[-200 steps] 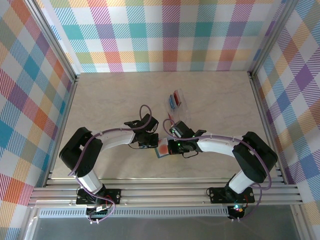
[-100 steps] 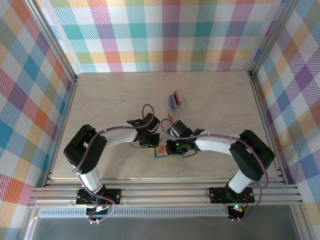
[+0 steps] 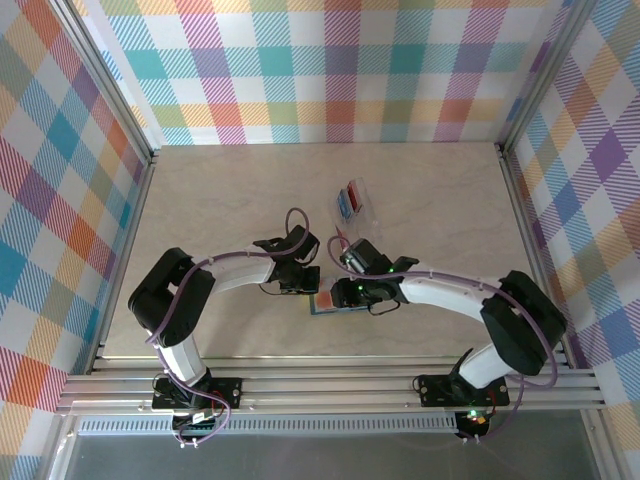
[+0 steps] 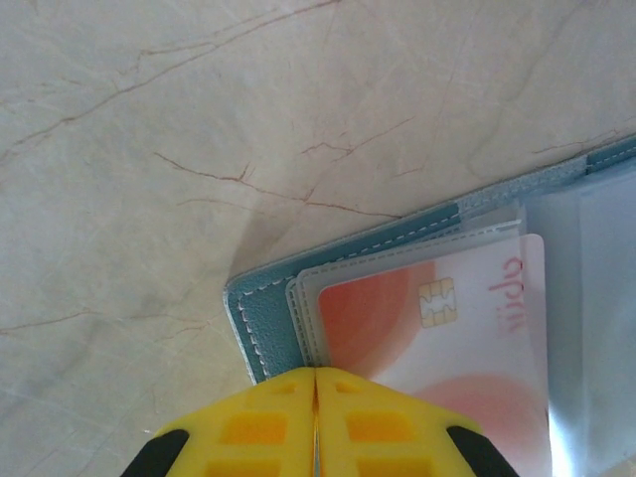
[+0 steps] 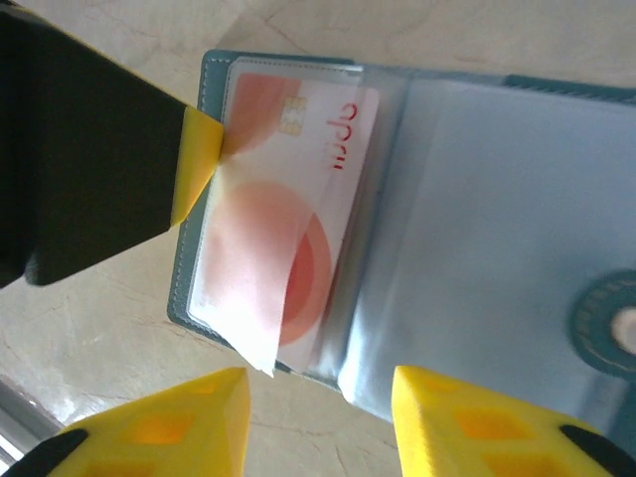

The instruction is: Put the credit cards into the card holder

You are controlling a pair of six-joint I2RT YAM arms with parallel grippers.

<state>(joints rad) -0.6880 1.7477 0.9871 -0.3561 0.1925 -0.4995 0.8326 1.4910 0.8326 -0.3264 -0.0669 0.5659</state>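
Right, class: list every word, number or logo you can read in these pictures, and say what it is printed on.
"appi" (likely; red letters, sideways): on the orange-red credit card in the card holder.
The red and blue cards in the clear case: too small to read.

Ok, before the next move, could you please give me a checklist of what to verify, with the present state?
1. Card holder lies open on the table: ok.
2. Red card under the clear sleeve: ok; fully seated: cannot tell.
3. Left hand shut at the holder's edge: ok.
4. Right hand open, not gripping the card: ok.
5. Clear case emptied: not ok, cards inside.
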